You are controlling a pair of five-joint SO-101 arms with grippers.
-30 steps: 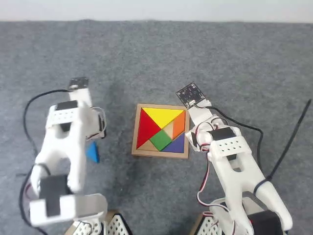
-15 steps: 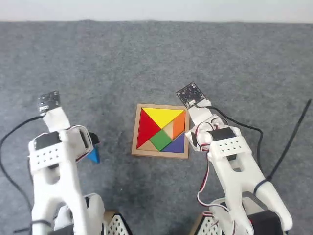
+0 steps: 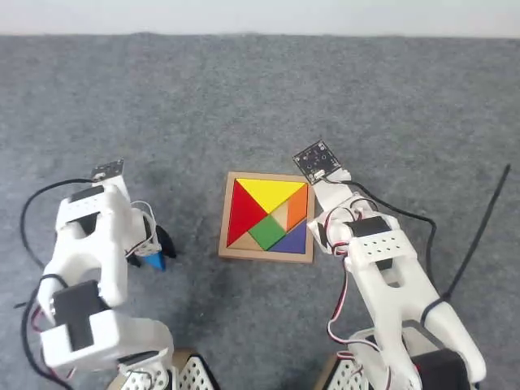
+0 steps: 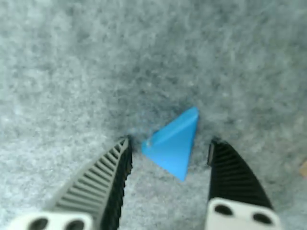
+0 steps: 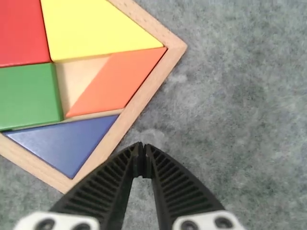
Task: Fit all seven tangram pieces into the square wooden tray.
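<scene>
Piece: small blue triangular wooden piece, left of frame, apart from square wooden tray.
Left fingers: wide apart, straddling piece, empty.
Right fingers: pressed together, empty.
Risk: slanted edges, likely slip on closing.

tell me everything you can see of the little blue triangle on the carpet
The blue triangle is a small, solid, bright blue piece, painted wood by its look. It seems to lie flat on the grey carpet, outside the wooden tray and apart from it. The left gripper has its jaws open on either side of it; whether they touch it cannot be told.
</scene>
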